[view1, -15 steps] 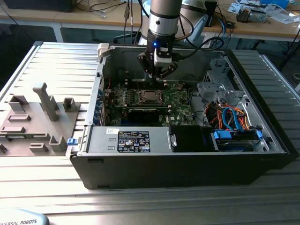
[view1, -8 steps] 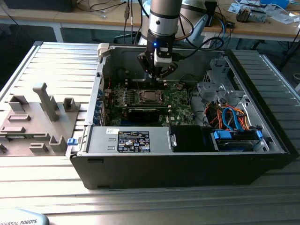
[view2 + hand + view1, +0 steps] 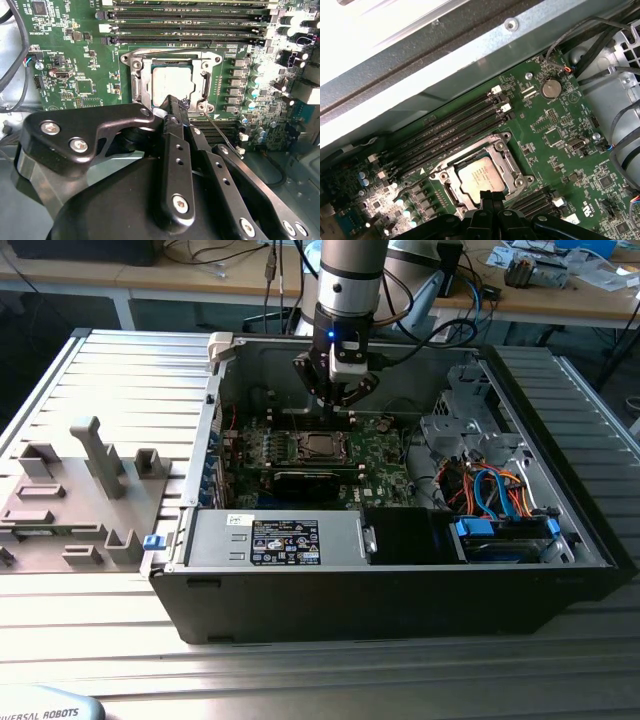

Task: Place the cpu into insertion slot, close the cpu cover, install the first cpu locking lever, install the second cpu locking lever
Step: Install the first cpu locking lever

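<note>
The cpu point(image 3: 171, 84) lay flat in the slot point(image 3: 196, 106), near the middle of the green board point(image 3: 75, 60), with its grey top showing. The cover point(image 3: 141, 82) was down around it, its frame lying on the chip's edges in both wrist views, so I judged the first two steps done. A thin lever point(image 3: 220, 130) stood out free from the socket corner at about 4 o'clock from the chip in the second wrist view, not hooked down as far as I could see. So at least one lever was probably left to install; the state of the other I could not tell.

The gripper point(image 3: 173, 106) had its jaws pressed together with almost no gap, their tips at the 6 o'clock edge of the cover, just beside the lever's root. I could see nothing held between them. Whether the tips touched the metal was not clear.

In the exterior view the gripper point(image 3: 337, 392) hung inside the open case point(image 3: 400, 610), above the board, at 12 o'clock from the socket point(image 3: 320, 447). The case stood on the tabletop point(image 3: 300, 680).
</note>
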